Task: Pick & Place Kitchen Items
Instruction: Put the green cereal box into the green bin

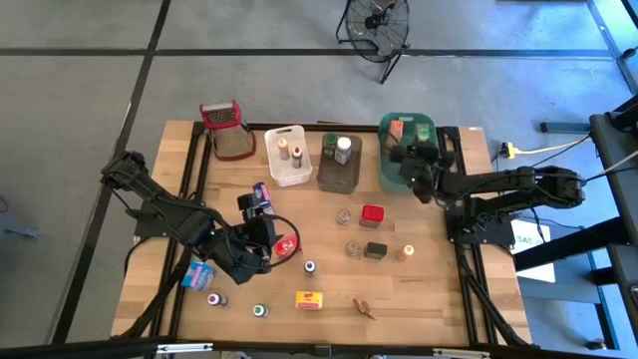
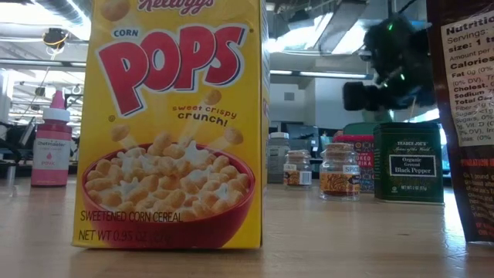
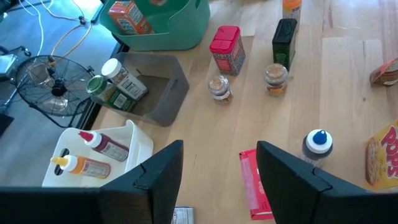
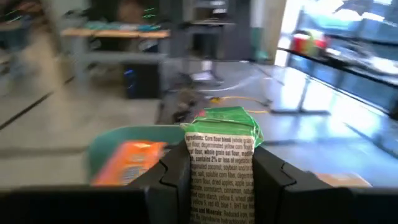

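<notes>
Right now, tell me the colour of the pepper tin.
Dark green with a pale label; the pepper tin shows best in the low view.

Kitchen items: yellow cereal box (image 1: 311,298) upright near front edge; red tin (image 1: 372,213), dark pepper tin (image 1: 375,250) and small jars (image 1: 344,216) mid-surface; blue-capped bottle (image 1: 310,267) upright; green-topped packet (image 4: 222,163) upright between right gripper (image 4: 221,171) jaws, above green tub (image 1: 391,168)

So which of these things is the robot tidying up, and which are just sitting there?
For the job:
- green packet in the right gripper
- Corn Pops box
- red tin
- black pepper tin
- blue-capped bottle
- green tub

Just lying about:
- grater
- fan
</notes>
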Controlling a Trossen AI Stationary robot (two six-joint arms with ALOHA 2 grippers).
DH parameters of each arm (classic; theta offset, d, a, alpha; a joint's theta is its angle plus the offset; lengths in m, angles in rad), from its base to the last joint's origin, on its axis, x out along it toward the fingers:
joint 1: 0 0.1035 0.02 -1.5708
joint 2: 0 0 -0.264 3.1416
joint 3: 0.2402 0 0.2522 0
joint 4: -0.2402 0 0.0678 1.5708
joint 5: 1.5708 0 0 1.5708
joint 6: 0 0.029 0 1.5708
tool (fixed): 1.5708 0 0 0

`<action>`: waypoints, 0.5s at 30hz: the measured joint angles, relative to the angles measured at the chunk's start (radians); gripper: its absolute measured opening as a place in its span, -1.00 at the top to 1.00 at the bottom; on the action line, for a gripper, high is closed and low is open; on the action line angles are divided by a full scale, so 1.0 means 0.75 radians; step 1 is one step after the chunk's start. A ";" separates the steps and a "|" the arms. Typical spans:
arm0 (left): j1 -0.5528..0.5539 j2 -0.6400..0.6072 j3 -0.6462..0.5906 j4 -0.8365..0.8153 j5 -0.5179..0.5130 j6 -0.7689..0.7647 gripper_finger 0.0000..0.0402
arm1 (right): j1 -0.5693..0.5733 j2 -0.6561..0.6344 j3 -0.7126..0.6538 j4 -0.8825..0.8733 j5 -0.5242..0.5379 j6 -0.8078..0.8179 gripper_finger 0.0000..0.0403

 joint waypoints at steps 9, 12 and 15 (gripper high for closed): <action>0.016 0.000 0.000 -0.007 -0.008 0.030 0.01 | 0.222 -0.003 0.000 1.134 -0.179 -1.226 0.46; 0.016 0.000 0.000 -0.007 -0.041 0.082 0.01 | 0.361 -0.019 0.000 1.409 -0.181 -1.562 0.46; 0.016 0.000 0.000 -0.007 -0.107 0.157 0.01 | 0.532 -0.051 0.000 1.518 -0.248 -1.744 0.46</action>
